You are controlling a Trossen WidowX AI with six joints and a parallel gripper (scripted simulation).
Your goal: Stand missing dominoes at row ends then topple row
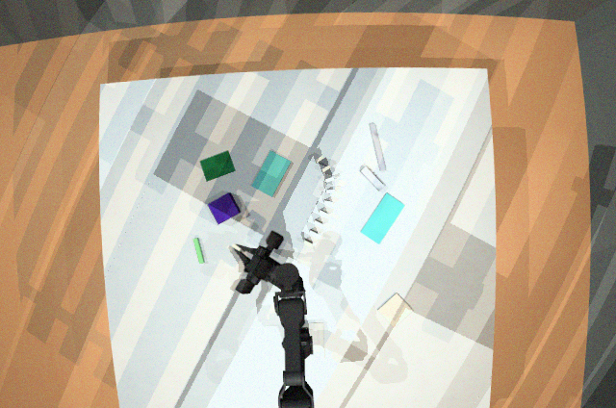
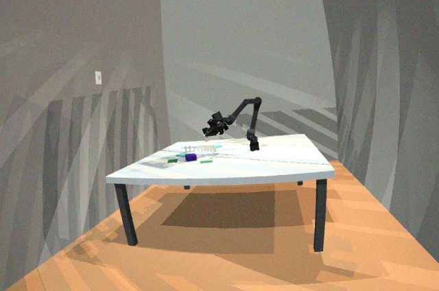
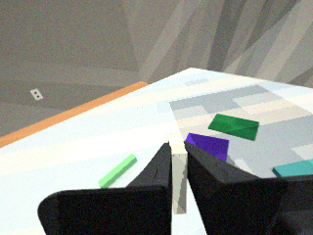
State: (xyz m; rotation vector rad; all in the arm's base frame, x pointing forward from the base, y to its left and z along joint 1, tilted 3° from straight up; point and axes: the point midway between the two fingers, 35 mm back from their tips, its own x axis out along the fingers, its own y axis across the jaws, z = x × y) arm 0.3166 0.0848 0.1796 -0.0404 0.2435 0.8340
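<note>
My gripper [image 1: 238, 248] [image 2: 206, 134] [image 3: 175, 147] is shut on a cream domino [image 3: 179, 181] and holds it in the air above the table. The domino also shows as a pale tip at the fingers in the top view [image 1: 235, 246]. A row of several standing white dominoes [image 1: 321, 199] [image 2: 198, 147] runs in a slight curve right of the gripper. Its near end [image 1: 308, 238] lies right of my wrist. Two pale dominoes lie flat beyond the row: one long [image 1: 376, 145], one short [image 1: 372, 177].
A purple block [image 1: 223, 208] [image 3: 207, 146] [image 2: 191, 156], a dark green tile [image 1: 217, 165] [image 3: 234, 126], a teal tile [image 1: 270, 173] [image 3: 293, 168], a cyan tile [image 1: 382, 217] and a light green bar [image 1: 198, 249] [image 3: 117, 170] lie on the white table [image 1: 149, 334]. A cream tile [image 1: 394, 308] lies at the near right.
</note>
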